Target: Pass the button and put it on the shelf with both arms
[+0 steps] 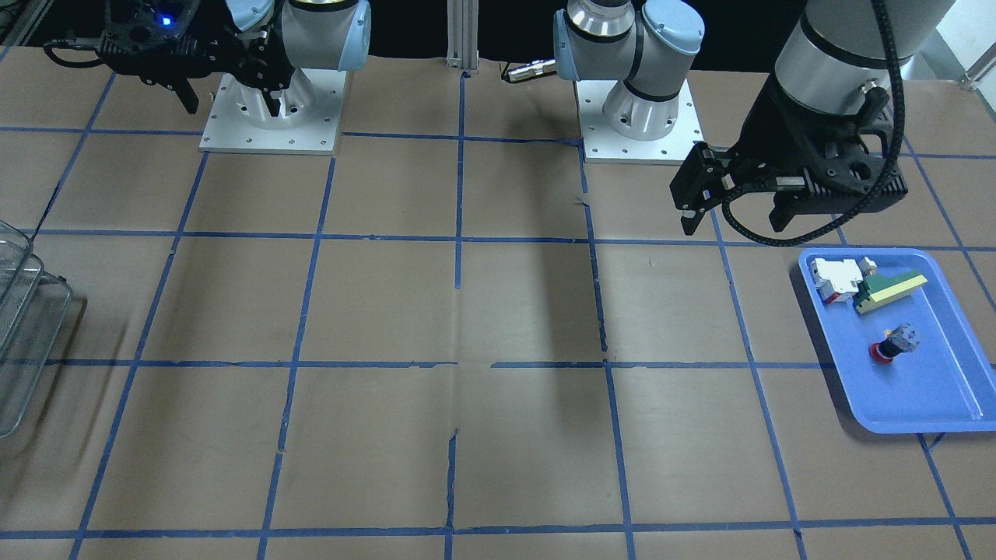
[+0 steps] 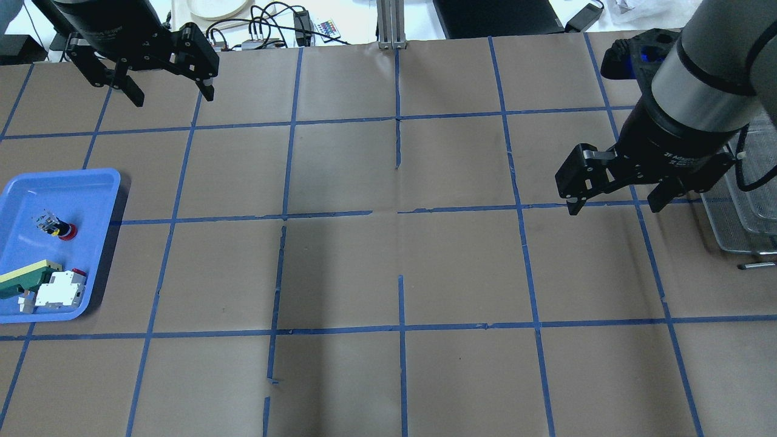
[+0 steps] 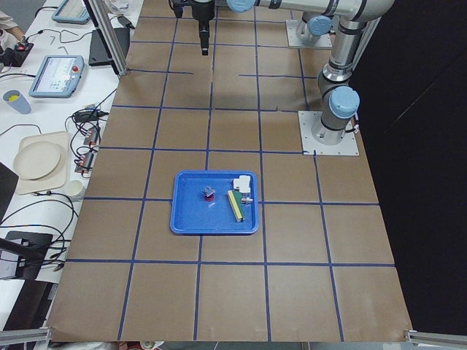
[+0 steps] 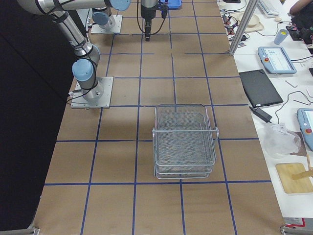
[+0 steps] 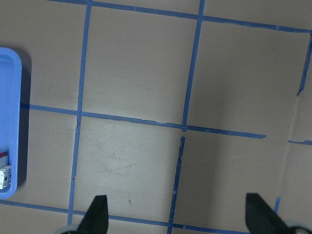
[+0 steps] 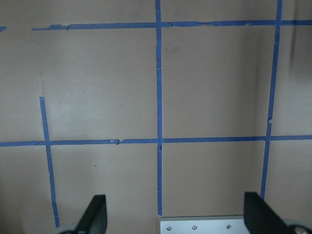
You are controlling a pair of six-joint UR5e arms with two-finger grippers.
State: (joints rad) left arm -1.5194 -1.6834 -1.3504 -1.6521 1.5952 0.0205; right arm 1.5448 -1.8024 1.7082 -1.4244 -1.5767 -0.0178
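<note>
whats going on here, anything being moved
Nothing is being handled yet. The button lies in the blue tray on the robot's left. The left gripper hovers open, off to the tray's side. The right gripper hangs open near the wire shelf. Both sets of fingers are empty.

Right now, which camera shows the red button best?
Exterior front-facing: the button lies unobstructed in the blue tray, cap and block distinct. Overhead shows it nearly as well, exterior left tiny; the others miss it.
</note>
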